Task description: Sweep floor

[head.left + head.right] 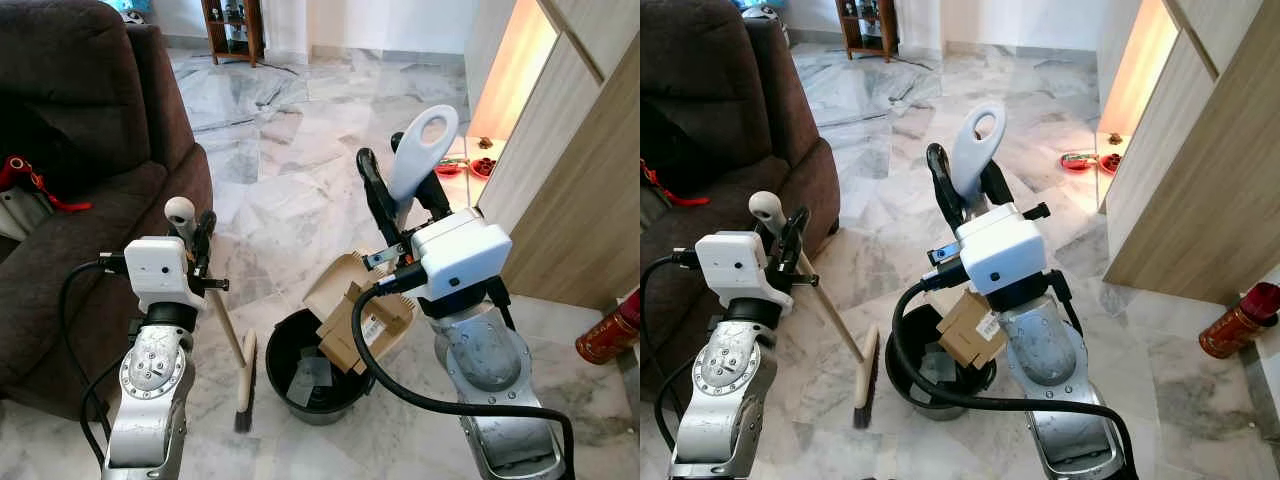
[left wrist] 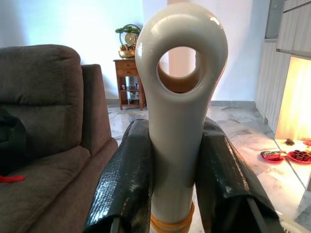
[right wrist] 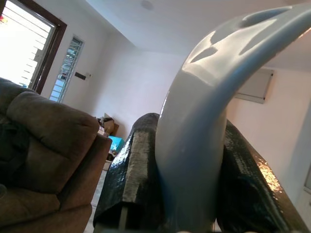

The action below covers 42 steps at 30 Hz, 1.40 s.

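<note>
A small hand broom with a pale wooden handle and dark bristles [image 1: 243, 375] is being held by the left gripper [image 1: 196, 232], whose two black fingers [image 2: 127, 179] are being pressed against either side of the cream looped handle end [image 2: 180, 97]; the broom is being kept slanted, with its bristle head resting on the grey-veined white marble floor [image 1: 290, 190] just beside a round black bin [image 1: 312, 372]. A pale grey plastic dustpan with a looped handle [image 1: 420, 150] is being gripped by the right gripper [image 1: 400, 195], its black fingers [image 3: 133, 170] being closed on both sides of the handle, and its tan pan end [image 1: 338, 285] is being held tilted at the rim of the black bin. Crumpled brown cardboard with a white label [image 1: 365, 325] is being seen lying across the bin's rim, on top of the dustpan. A dark brown upholstered armchair [image 1: 90, 170] is being noted to the robot's left, with a red strap [image 1: 30, 182] lying on its seat. A light wooden cabinet wall [image 1: 580, 170] is being noted to the right, with red dishes [image 1: 465, 168] on the floor at its lit base and a red bottle-shaped object [image 1: 610, 335] lying farther right. A small wooden shelf unit [image 1: 232, 28] is being seen at the far wall.
</note>
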{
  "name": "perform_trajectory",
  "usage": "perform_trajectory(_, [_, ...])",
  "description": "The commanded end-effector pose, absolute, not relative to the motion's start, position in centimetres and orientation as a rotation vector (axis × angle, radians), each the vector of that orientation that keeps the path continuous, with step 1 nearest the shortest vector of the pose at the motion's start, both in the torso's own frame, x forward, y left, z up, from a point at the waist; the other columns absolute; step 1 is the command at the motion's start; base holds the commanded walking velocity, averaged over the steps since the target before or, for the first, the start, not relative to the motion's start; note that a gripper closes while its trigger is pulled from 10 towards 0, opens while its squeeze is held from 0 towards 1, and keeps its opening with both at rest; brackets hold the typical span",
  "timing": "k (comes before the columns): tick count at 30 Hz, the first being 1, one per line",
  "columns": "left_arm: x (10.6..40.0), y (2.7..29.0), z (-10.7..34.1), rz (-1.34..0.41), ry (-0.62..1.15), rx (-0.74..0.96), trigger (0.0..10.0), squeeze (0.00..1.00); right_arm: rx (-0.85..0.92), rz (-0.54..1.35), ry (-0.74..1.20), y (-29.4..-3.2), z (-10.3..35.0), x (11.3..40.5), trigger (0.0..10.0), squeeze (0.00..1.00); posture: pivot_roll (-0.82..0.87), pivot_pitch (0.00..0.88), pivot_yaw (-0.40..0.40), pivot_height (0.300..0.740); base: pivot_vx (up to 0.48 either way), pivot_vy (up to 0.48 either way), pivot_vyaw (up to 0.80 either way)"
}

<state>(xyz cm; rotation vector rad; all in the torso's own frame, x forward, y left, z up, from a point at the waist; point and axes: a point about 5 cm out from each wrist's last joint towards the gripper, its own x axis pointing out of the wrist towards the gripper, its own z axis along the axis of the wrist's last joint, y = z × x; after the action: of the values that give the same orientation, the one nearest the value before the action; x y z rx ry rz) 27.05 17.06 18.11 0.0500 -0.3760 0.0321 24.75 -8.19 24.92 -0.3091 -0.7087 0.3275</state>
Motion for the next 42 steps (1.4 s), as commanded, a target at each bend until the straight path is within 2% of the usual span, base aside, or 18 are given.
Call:
perform_trajectory(1, [26.9, 17.0, 19.1, 0.023, -0.432, 0.061, 10.0, 0.0, -0.254, 0.312, -0.804, -8.2, 26.9, 23.7, 10.0, 0.0, -0.02, 0.12, 0.029, 0.74, 0.0, 0.0, 0.0])
perform_trajectory(3, [27.0, 16.9, 19.1, 0.023, -0.434, 0.061, 10.0, 0.0, -0.16, 0.269, -0.763, -8.8, 27.0, 24.2, 10.0, 0.0, -0.02, 0.121, 0.027, 0.74, 0.0, 0.0, 0.0])
perform_trajectory(17, [27.0, 16.8, 19.2, 0.021, -0.438, 0.06, 10.0, 0.0, -0.282, 0.267, -0.818, -8.9, 27.4, 24.4, 10.0, 0.0, -0.02, 0.115, 0.025, 0.74, 0.0, 0.0, 0.0])
perform_trajectory(22, [27.0, 16.9, 19.2, 0.025, -0.439, 0.063, 10.0, 0.0, -0.319, 0.204, -0.836, -9.5, 27.7, 24.7, 10.0, 0.0, -0.01, 0.116, 0.024, 0.74, 0.0, 0.0, 0.0])
perform_trajectory(29, [27.1, 16.8, 19.2, 0.021, -0.437, 0.06, 10.0, 0.0, -0.396, 0.072, -0.806, -11.5, 27.3, 25.7, 10.0, 0.0, -0.02, 0.116, 0.022, 0.74, 0.0, 0.0, 0.0])
perform_trajectory(32, [26.9, 16.9, 19.2, 0.02, -0.436, 0.06, 10.0, 0.0, -0.387, -0.013, -0.769, -13.3, 27.0, 26.3, 10.0, 0.0, -0.02, 0.117, 0.023, 0.74, 0.0, 0.0, 0.0])
perform_trajectory(42, [26.8, 17.0, 19.0, 0.017, -0.428, 0.064, 10.0, 0.0, -0.494, -0.128, -0.677, -17.0, 24.7, 26.8, 10.0, 0.0, -0.02, 0.121, 0.025, 0.74, 0.0, 0.0, 0.0])
